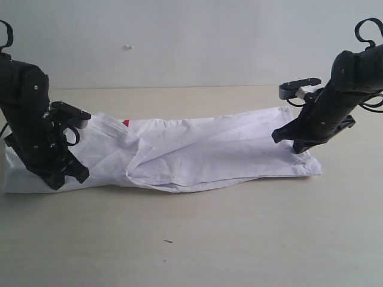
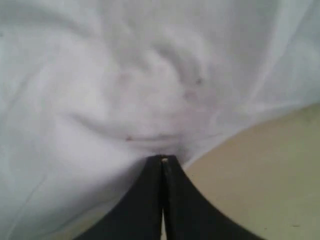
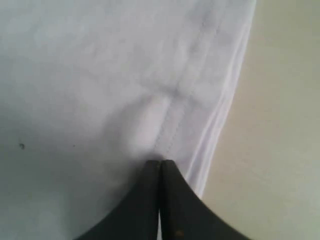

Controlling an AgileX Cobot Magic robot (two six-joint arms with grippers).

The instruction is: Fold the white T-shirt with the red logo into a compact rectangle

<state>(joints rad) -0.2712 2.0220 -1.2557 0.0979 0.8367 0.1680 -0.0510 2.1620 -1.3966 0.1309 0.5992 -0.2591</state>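
Observation:
The white T-shirt (image 1: pixel 209 149) lies as a long, wrinkled band across the table, and only a small red bit of the red logo (image 1: pixel 125 123) peeks out near its left end. My left gripper (image 1: pixel 61 181) is down on that left end. In the left wrist view its jaws (image 2: pixel 163 159) are shut, with creased cloth (image 2: pixel 125 100) gathered at the tips. My right gripper (image 1: pixel 297 148) presses on the right end. Its jaws (image 3: pixel 161 162) are shut beside the stitched hem (image 3: pixel 187 85), where the cloth (image 3: pixel 75 75) puckers up to the tips.
The pale wooden table (image 1: pixel 239 239) stretches in front of the shirt, with a small dark speck (image 1: pixel 168 241) on it. A plain white wall (image 1: pixel 179 42) rises behind. Bare tabletop (image 3: pixel 280 125) lies just past the hem.

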